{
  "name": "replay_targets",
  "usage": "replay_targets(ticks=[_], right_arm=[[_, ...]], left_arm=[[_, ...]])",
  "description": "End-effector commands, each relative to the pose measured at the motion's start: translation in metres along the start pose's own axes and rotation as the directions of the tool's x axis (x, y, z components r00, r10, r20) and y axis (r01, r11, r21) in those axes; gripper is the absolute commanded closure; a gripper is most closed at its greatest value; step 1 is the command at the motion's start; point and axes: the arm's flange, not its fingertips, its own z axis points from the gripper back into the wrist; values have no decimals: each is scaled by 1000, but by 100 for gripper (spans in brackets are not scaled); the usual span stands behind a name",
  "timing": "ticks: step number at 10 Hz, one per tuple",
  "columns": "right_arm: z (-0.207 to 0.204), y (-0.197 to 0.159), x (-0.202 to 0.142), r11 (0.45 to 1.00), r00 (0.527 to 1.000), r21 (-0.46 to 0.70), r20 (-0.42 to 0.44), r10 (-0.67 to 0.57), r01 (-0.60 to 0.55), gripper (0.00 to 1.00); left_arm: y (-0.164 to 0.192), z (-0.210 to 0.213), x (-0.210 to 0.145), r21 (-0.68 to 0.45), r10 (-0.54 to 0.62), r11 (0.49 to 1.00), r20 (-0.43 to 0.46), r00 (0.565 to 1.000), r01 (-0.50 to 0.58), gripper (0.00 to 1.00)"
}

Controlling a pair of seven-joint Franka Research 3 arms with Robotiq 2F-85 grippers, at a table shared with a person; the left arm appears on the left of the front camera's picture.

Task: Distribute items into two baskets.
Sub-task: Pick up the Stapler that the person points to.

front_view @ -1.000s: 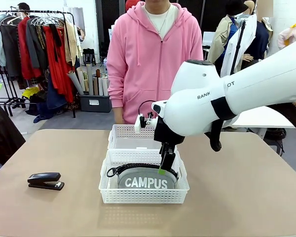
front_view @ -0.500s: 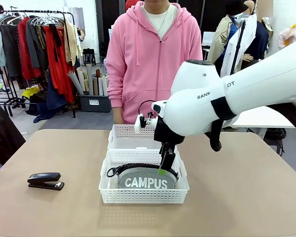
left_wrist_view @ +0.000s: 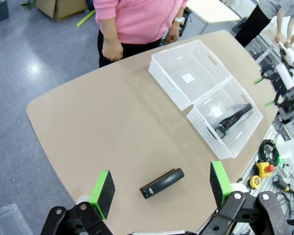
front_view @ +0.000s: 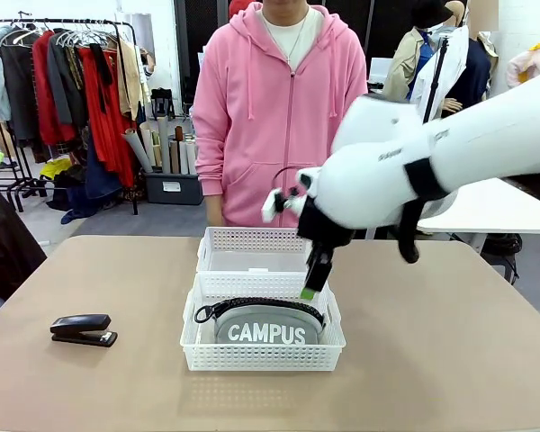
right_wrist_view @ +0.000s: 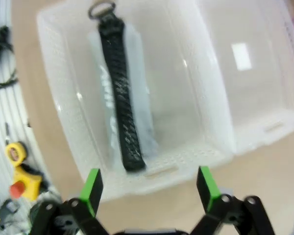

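Right arm (front_view: 459, 144): glossy white rounded shell with one black band (front_view: 418, 180) around it. Small grey lettering on the casing, not legible. A thin black cable (front_view: 288, 171) loops beside a small white fitting at the wrist.

Right gripper (front_view: 311, 286): black body, slim black fingers, bright green pads (right_wrist_view: 91, 188).

Left gripper (left_wrist_view: 160, 188): same build. Black linkage bars with round silver pins at the joints; flat green pads (left_wrist_view: 102, 194) on black backing.

Person (front_view: 283, 90), far side: pink zip-front hoodie (front_view: 243, 117) with pink drawcords, front pocket and ribbed cuffs. White top (front_view: 288, 31) at the neck, dark trousers (left_wrist_view: 132, 49).
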Motion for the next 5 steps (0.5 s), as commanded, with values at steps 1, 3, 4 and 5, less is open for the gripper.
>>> replay_targets(ticks=[1,3,4,5], right_arm=[[40,-13,-42,988,987,-1,42,-156,156,0],[76,-41,-92,942,941,81,70,-332,326,0],[96,-53,-117,898,894,80,89,-439,433,0],[114,-60,-143,871,861,94,134,-490,482,0]], left_arm=[[0,0,1,-4,-2,1000,11,1000,2,0],[0,0,1,-4,-2,1000,11,1000,2,0],[0,0,1,-4,-2,1000,11,1000,2,0],[0,0,1,-4,-2,1000,11,1000,2,0]])
